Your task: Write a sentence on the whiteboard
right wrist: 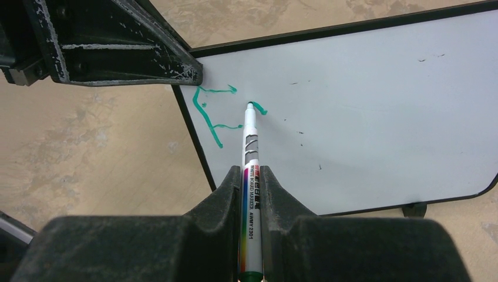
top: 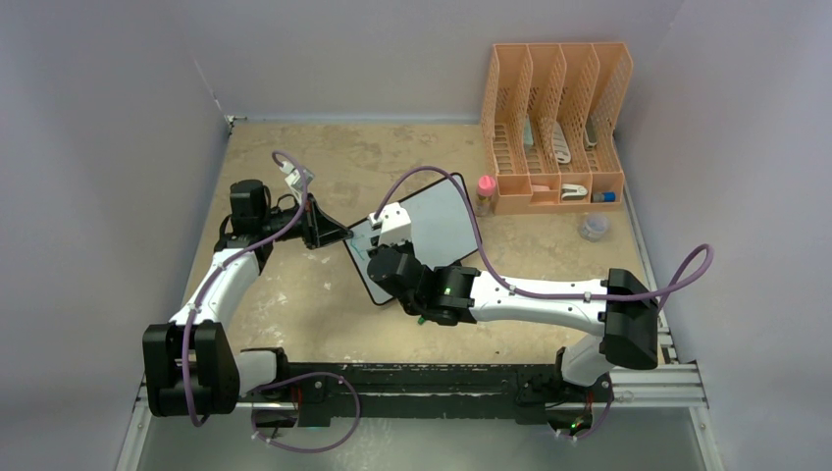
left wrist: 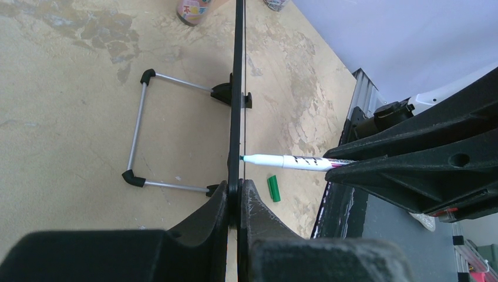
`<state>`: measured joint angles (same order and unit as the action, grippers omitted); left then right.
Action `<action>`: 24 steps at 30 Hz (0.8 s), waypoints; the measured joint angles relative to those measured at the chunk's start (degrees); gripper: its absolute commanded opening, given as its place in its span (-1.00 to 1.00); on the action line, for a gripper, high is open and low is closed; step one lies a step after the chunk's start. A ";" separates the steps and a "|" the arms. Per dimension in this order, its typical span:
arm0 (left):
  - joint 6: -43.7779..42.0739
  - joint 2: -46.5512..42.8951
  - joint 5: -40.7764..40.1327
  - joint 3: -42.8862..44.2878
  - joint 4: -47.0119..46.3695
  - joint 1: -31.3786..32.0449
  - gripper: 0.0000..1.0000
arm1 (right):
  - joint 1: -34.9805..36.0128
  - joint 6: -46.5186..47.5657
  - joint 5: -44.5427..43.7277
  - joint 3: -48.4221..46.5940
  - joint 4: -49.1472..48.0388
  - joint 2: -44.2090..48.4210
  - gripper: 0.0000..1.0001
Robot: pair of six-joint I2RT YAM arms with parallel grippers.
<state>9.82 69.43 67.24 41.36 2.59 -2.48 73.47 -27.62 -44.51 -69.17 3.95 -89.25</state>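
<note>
The whiteboard [right wrist: 364,106] stands tilted on its wire stand [left wrist: 138,135] mid-table. My left gripper [left wrist: 239,191] is shut on the board's black frame edge [left wrist: 236,88], at its left side. My right gripper [right wrist: 251,170] is shut on a white board marker [right wrist: 251,147] with the green tip pressed on the board. Of the sentence, a green letter F [right wrist: 210,114] and a short stroke [right wrist: 259,110] by the tip show near the board's top left corner. The marker's green cap [left wrist: 273,188] lies on the table under the marker.
An orange file rack [top: 554,123] stands at the back right, with a pink-capped bottle [top: 485,193] and a small clear container [top: 593,228] near it. Grey walls close in both sides of the beige table [top: 294,304].
</note>
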 measured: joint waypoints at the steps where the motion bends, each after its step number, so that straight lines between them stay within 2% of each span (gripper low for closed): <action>1: 0.00 0.00 0.00 0.00 0.00 0.00 -1.00 | 0.00 0.11 0.24 0.00 -0.04 0.00 -1.00; 24: -0.22 0.07 -0.42 0.00 0.02 0.00 -1.00 | 0.11 -1.01 2.99 1.84 0.72 0.42 -1.00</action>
<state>9.61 69.49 66.83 41.36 2.61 -2.48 73.58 -28.62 -41.52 -67.33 4.67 -88.84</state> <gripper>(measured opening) 0.028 0.143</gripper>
